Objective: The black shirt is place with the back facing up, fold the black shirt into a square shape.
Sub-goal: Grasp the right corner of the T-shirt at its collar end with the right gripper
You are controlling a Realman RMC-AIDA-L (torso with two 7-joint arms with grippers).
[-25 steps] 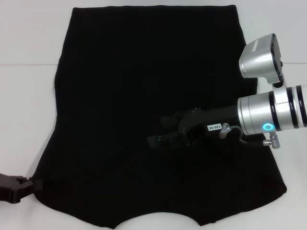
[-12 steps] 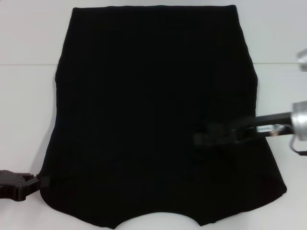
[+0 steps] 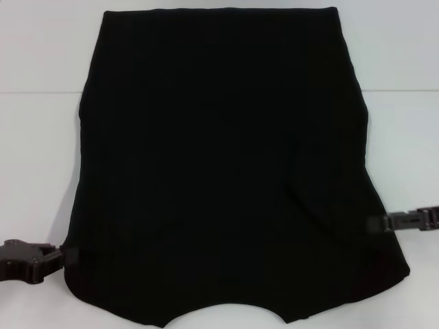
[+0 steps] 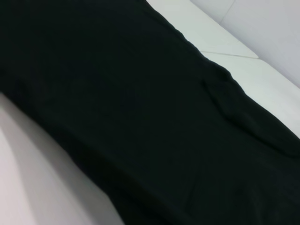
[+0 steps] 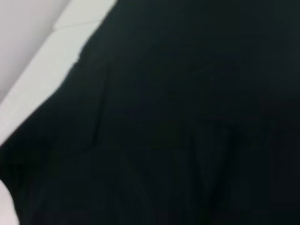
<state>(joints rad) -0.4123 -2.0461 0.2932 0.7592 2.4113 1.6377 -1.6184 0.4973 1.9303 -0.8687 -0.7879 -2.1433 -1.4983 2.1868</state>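
Shirt fabric fills most of the head view: the black shirt [image 3: 223, 164] lies flat on the white table [image 3: 41, 137], sleeves folded in so both side edges run nearly straight, with the curved neckline at the near edge. Left gripper [image 3: 60, 258] sits low at the shirt's near left corner, its tip touching the fabric edge; its fingers are together on the cloth. Right gripper [image 3: 377, 223] reaches in from the opposite side, its tip over the shirt's right edge, somewhat farther from the neckline than the left gripper; its finger state cannot be told. Left wrist view: shirt [image 4: 140, 117] with a folded ridge, table [image 4: 37, 183] beside it. Right wrist view: mostly dark cloth [image 5: 187, 122].
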